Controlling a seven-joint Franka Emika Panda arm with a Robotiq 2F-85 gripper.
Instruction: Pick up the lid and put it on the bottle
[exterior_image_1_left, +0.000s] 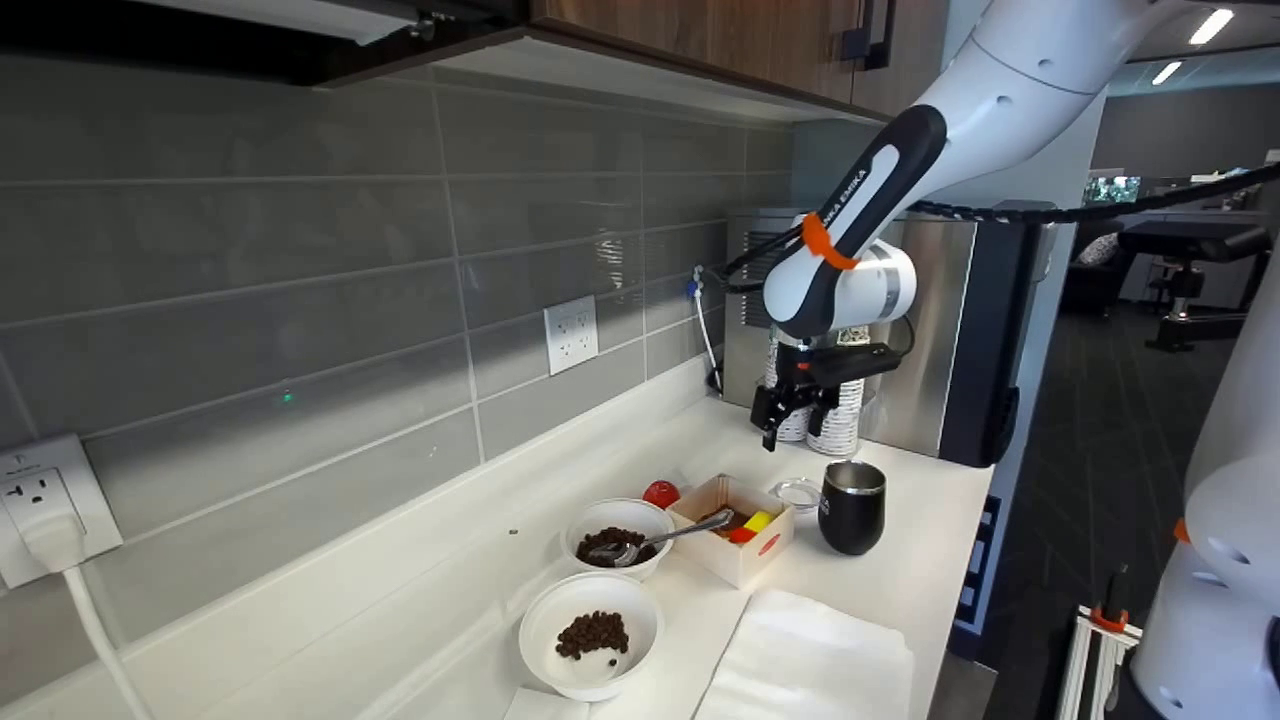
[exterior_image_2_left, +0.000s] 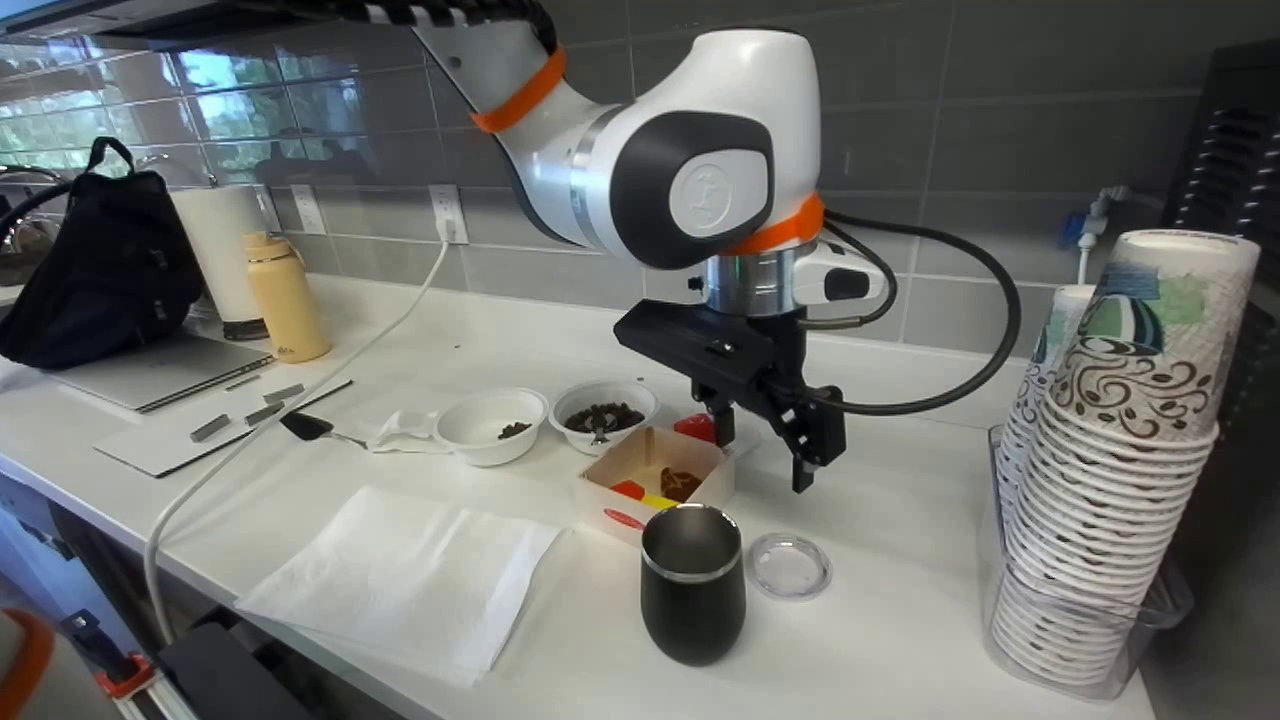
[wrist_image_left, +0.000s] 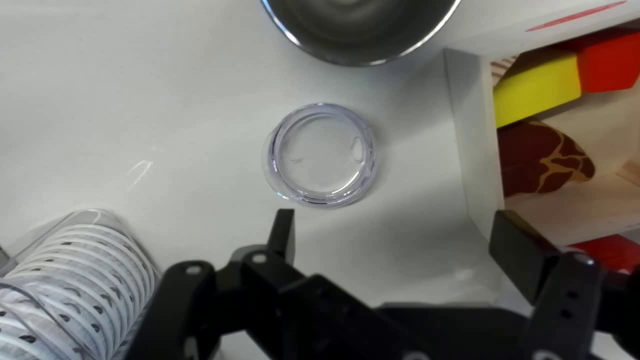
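- Nearest the wrist camera, the end effector (wrist_image_left: 397, 232) is hanging above the counter (wrist_image_left: 175, 100), its two fingers standing wide apart and gripping nothing.
- Past the fingertips, the clear lid (wrist_image_left: 320, 155) is lying flat on the counter.
- The bottle (exterior_image_2_left: 693, 600) is standing upright with its mouth open, just beside the lid; in the wrist view a strip of counter is showing between the two.
- The box (exterior_image_1_left: 708, 552) is sitting near both, holding a yellow piece (wrist_image_left: 540, 90), a red piece (wrist_image_left: 607, 62) and a brown piece (wrist_image_left: 547, 157).
- Behind the box, a red ball (exterior_image_1_left: 661, 493) is partly showing in both exterior views.
- A bowl (exterior_image_1_left: 590, 518) is standing just beside the box, containing brown bits (exterior_image_1_left: 625, 533) and a spoon (exterior_image_1_left: 665, 537), the handle pointing toward the box.
- Another bowl (exterior_image_1_left: 570, 680) is standing next to it, containing a smaller heap of similar bits.
- A white sheet (exterior_image_2_left: 400, 585) is lying on the counter near the bottle and the box.
- Paper cups (exterior_image_2_left: 1090, 540) are standing stacked, rims down, in a clear holder (exterior_image_2_left: 1155, 605), apart from the lid.
- Farther off in an exterior view, a yellow flask (exterior_image_2_left: 287, 300) is standing by a paper roll (exterior_image_2_left: 215, 255) and a dark bag (exterior_image_2_left: 120, 270).
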